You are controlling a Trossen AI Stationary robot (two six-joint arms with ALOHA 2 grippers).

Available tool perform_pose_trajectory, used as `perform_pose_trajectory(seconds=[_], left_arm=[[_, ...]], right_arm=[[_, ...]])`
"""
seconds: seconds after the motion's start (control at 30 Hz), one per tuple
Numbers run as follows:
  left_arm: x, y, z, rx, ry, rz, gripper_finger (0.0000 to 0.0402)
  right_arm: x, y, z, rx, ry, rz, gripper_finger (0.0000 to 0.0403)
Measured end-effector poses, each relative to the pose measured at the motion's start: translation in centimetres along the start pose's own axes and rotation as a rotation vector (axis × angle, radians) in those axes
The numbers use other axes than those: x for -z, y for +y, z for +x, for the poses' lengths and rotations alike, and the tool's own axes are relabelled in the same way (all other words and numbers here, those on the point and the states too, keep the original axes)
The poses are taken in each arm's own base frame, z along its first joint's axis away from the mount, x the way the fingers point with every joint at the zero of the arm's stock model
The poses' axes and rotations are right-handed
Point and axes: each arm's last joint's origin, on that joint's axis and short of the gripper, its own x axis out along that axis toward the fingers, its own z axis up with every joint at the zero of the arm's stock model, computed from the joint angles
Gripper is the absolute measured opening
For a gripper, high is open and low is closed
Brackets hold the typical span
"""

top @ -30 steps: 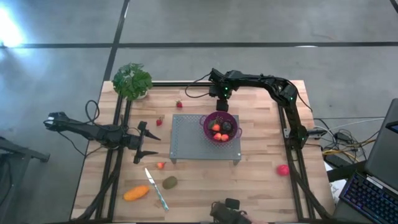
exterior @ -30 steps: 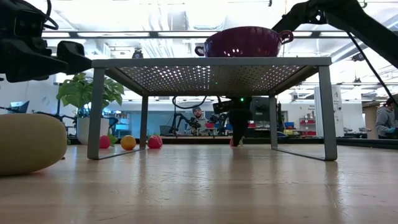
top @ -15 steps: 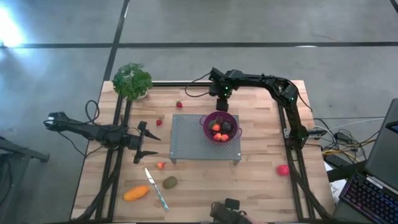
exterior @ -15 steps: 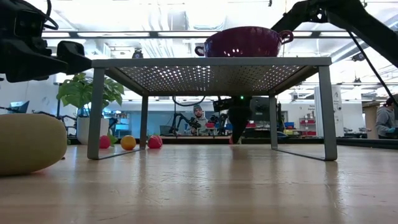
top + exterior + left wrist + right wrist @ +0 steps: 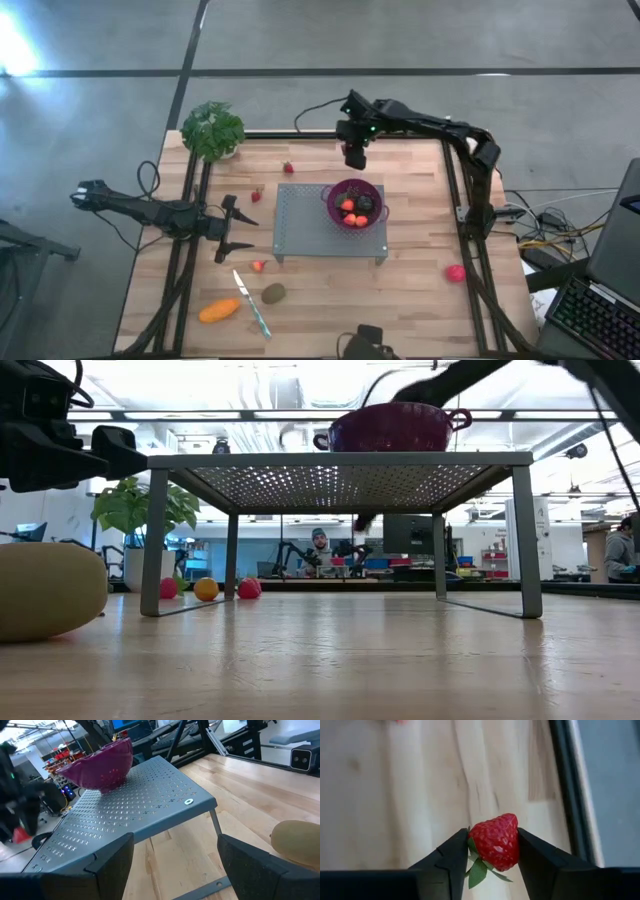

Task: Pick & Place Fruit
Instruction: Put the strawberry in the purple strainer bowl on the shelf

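- Gripping a strawberry (image 5: 493, 841) between its fingers, right gripper (image 5: 355, 157) hangs top centre in the high view, near the table's (image 5: 420, 300) far edge, above bare wood.
- Left gripper (image 5: 236, 226) waits left of centre, jaws wide, holding nothing, just off the rack's (image 5: 305, 225) left edge.
- Bowl (image 5: 354, 204) sits at the rack's right end with fruit inside.
- Loose fruit: orange piece (image 5: 219, 311) and brown-green oval (image 5: 273, 293) lower left, beside the knife (image 5: 252, 304); pink-red ball (image 5: 456, 272) lower right, by the frame rail.
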Motion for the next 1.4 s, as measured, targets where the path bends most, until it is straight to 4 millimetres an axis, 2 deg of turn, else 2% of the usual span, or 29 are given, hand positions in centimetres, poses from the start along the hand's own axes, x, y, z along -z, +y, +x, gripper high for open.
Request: perform_pose_trajectory(seconds=[0.2,0.37,0.53,0.67,0.77,0.9,1.13,1.3,1.4], left_arm=[[0.0,0.0,0.0,0.001,0.000,0.000,0.0291],[0.0,0.0,0.0,0.000,0.000,0.000,0.0291],[0.0,0.0,0.0,0.000,0.000,0.000,0.0291],[0.0,0.0,0.0,0.000,0.000,0.000,0.0291],[0.0,0.0,0.0,0.000,0.000,0.000,0.0291],[0.0,0.0,0.0,0.000,0.000,0.000,0.0291],[0.0,0.0,0.0,0.000,0.000,0.000,0.0291],[0.0,0.0,0.0,0.000,0.001,0.000,0.0291],[0.0,0.0,0.0,0.000,0.001,0.000,0.0291]], right_arm=[[-1.1,2.8,-6.2,0.002,-0.143,-0.070,0.0134],[-1.4,6.1,-10.9,-0.095,-0.287,-0.132,0.0134],[-0.9,9.6,-14.3,-0.138,-0.349,-0.189,0.0148],[-0.2,12.1,-15.6,-0.188,-0.339,-0.224,0.0140],[0.3,13.5,-15.8,-0.222,-0.314,-0.240,0.0133],[0.5,14.3,-14.6,-0.251,-0.270,-0.226,0.0137],[1.6,14.5,-10.9,-0.267,-0.179,-0.194,0.0148],[2.2,14.5,-9.4,-0.266,-0.152,-0.184,0.0132],[2.4,14.4,-8.8,-0.249,-0.144,-0.172,0.0136]])
